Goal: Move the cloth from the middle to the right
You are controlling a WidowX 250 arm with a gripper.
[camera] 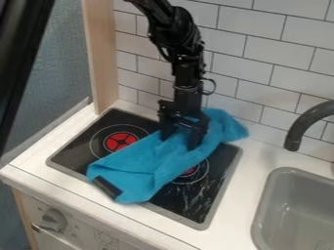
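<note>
We look down at a white tiled wall [251, 41] and, below it, a white counter [238, 197] with a black cooktop [202, 195] set in it and a grey sink [277, 172] to the right. The black arm [188, 41] enters from the top edge, left of the middle; it slants down to a bend in front of the tiles, then drops nearly straight, so that its last stretch stands almost upright above the cooktop. Under it we find the blue cloth [140, 168], lying slantwise across the middle of the cooktop. Its long axis runs from the front rim, at lower left, to the back right, where the far end bunches up beside the wall, past the cooktop's rear corner. The near end is broad and fairly flat, with soft creases, and one side of the cloth partly covers the right-hand burner [190, 171]; the left-hand burner [120, 141] shows beside it. The gripper [178, 142] points down at the cloth's back half, with its two fingers apart, one toward each side of the cloth, and blue fabric between them. Smallest of all, we note a dark piece [108, 187] at the cloth's near end, by the front rim.
</note>
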